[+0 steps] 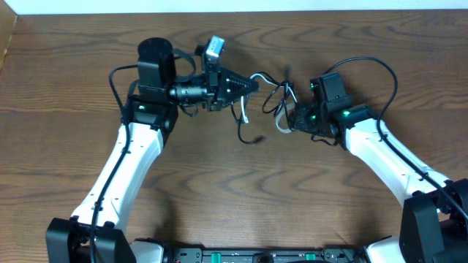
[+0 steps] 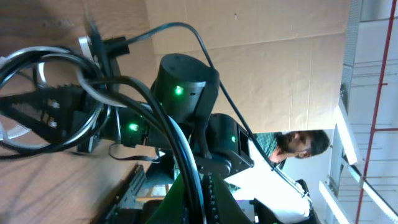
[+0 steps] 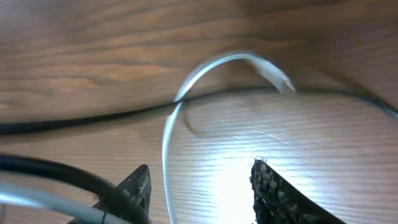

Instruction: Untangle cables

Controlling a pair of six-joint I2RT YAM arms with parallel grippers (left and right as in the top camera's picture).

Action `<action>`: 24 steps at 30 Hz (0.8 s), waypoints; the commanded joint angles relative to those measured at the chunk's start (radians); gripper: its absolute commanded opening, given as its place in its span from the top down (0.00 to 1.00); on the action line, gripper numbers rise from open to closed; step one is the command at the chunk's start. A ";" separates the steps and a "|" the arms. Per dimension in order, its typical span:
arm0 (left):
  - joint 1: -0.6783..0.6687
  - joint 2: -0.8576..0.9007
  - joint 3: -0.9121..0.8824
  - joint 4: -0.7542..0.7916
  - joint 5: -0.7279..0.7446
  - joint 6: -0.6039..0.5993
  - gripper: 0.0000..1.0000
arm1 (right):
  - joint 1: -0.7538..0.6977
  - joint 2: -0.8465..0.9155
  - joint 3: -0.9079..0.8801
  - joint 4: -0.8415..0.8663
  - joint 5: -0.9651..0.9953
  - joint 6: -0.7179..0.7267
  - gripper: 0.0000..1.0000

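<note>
Cables (image 1: 243, 109) hang tangled above the counter (image 1: 219, 183). Our left jaws are clamped shut on them; our right jaws stand partly open, the white cable (image 3: 166, 143) loose between.

Above the table (image 1: 234, 197), far of centre, the cables (image 1: 267, 102) hang between the two arms — left gripper (image 1: 254, 85) at their left side, right gripper (image 1: 291, 117) at their right. One cable end (image 1: 256, 139) trails toward the near edge. Beyond the right gripper's fingers (image 3: 273, 193), one cable crosses the other.

You'll find nothing readable here. No text, label, brand or number resolves in any of the three views.
</note>
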 commanded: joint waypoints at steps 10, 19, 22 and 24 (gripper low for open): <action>0.029 0.041 -0.024 -0.011 0.180 0.291 0.92 | -0.084 0.010 0.006 0.014 -0.344 -0.402 0.44; 0.029 0.061 -0.025 -0.044 0.184 0.274 0.93 | -0.084 -0.030 0.006 0.246 -0.724 -0.289 0.40; 0.029 0.061 -0.025 -0.044 0.184 0.272 0.93 | -0.078 -0.028 0.006 0.304 -0.716 -0.092 0.32; 0.029 0.061 -0.025 -0.044 0.183 0.272 0.92 | -0.070 -0.028 0.006 0.304 -0.686 0.050 0.28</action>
